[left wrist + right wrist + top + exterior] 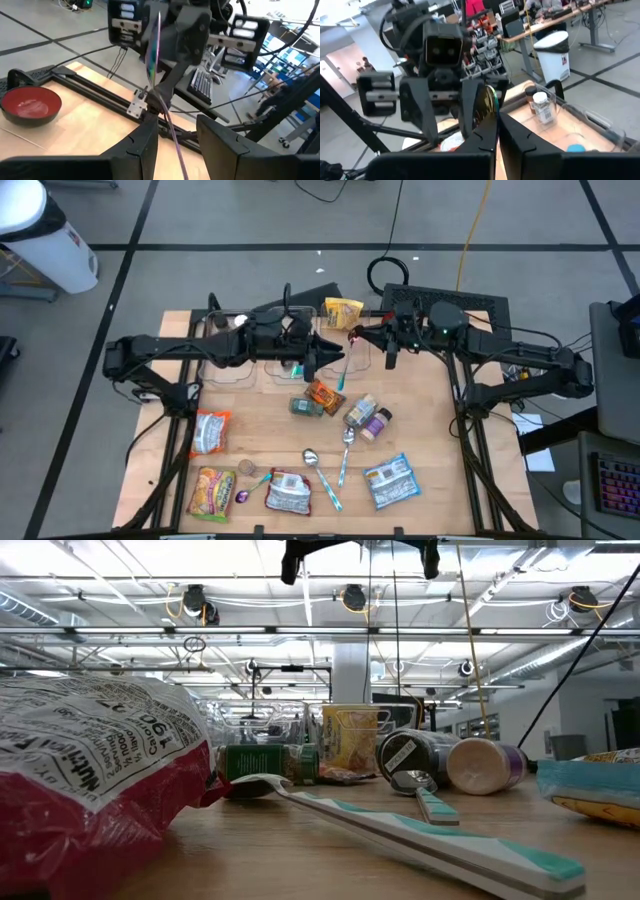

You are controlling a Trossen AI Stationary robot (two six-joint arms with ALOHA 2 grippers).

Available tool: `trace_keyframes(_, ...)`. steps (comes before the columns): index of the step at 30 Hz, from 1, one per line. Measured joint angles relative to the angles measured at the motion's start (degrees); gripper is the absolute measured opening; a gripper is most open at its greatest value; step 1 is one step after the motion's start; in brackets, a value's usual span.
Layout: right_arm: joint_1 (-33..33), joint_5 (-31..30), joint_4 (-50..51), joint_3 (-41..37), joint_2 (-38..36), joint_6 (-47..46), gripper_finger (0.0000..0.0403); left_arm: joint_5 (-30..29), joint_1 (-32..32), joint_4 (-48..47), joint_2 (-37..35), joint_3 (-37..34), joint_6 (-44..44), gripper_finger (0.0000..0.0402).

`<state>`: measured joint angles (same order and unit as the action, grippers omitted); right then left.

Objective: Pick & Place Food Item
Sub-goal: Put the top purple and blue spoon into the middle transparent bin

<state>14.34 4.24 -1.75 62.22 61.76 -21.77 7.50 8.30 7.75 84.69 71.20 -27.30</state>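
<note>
A spoon, thin, shiny and seen edge-on, is pinched in the right gripper, whose fingers are closed tight on it. It hangs in mid-air above the back middle of the table. The left gripper faces it with its fingers partly apart. The spoon's handle runs down through the gap and appears to touch neither pad.

This looks like a hand-over. To do it well, the left fingers should centre on the spoon's handle and close fully before the right lets go. A handle this thin probably slips or turns if it is caught at the tip.

Around them, the two wrists are nearly nose to nose, so there is little room to twist. Drawing straight apart looks safest. Below sit clear bins with thin upright walls, one holding a jar, and a red bowl lies near the table edge. The front half is crowded with snack bags and a spoon.
</note>
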Motion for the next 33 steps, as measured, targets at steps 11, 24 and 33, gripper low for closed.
trace_keyframes(11,0.31,0.01,-1.59,0.00,0.00,-0.01,0.0000,-0.51,-0.35,2.99,2.92,-0.01,0.01,0.0141)
trace_keyframes(24,0.33,-0.30,-2.29,-0.04,0.02,0.20,0.0000,0.17,-0.40,3.87,5.29,-0.04,-3.16,0.0094)
trace_keyframes(33,0.33,-1.24,-2.02,-0.07,0.00,0.62,0.0000,0.67,-0.08,3.86,5.26,-0.04,-2.42,0.0012)
